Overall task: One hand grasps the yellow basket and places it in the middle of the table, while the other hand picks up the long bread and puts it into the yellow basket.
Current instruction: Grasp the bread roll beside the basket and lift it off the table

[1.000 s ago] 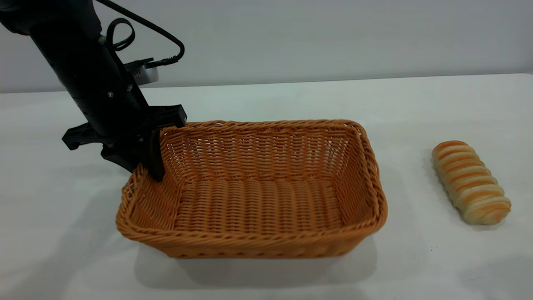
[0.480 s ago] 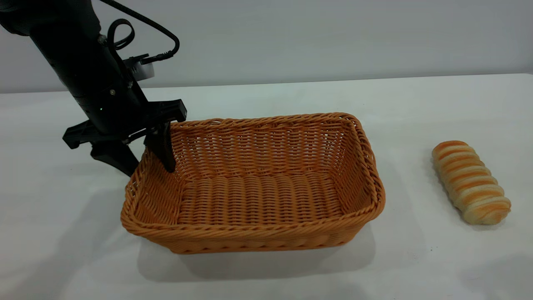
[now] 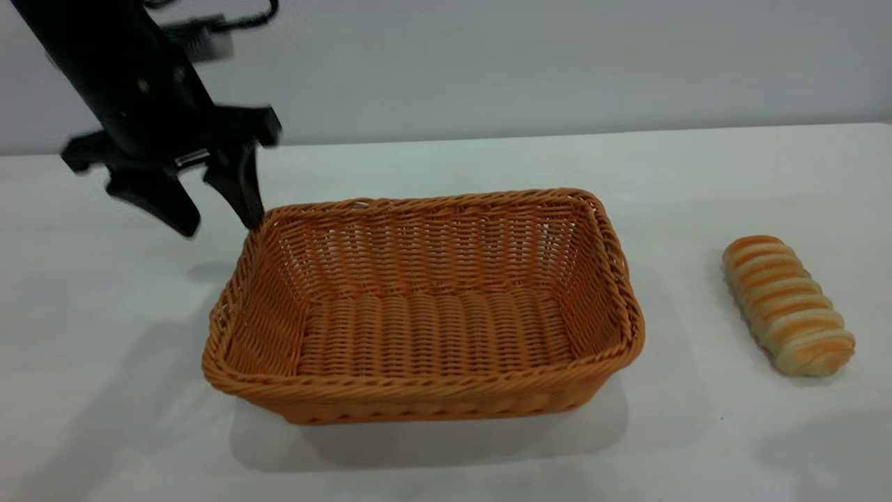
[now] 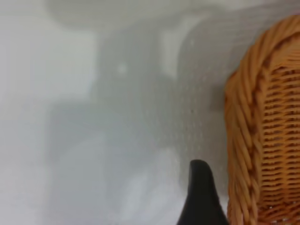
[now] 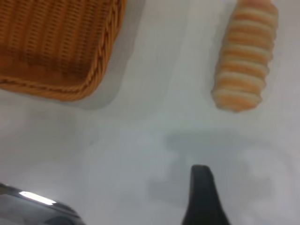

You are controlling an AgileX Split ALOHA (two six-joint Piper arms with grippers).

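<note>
The yellow basket (image 3: 425,314) stands on the white table (image 3: 697,174), left of centre. My left gripper (image 3: 219,222) hangs open and empty just above the basket's far left corner, clear of the rim. In the left wrist view one finger (image 4: 200,197) shows beside the basket's braided rim (image 4: 243,154). The long bread (image 3: 787,305) lies on the table to the right of the basket. My right gripper is outside the exterior view. In its wrist view one finger (image 5: 200,197) stands alone over bare table, short of the bread (image 5: 243,56) and the basket's corner (image 5: 61,47).
The table's far edge meets a plain grey wall behind the basket. Bare tabletop lies between the basket and the bread and along the front.
My left gripper opened, let go of the basket's left rim and rose up and to the left. The basket was set down flat and now stays still. The bread has not moved.
</note>
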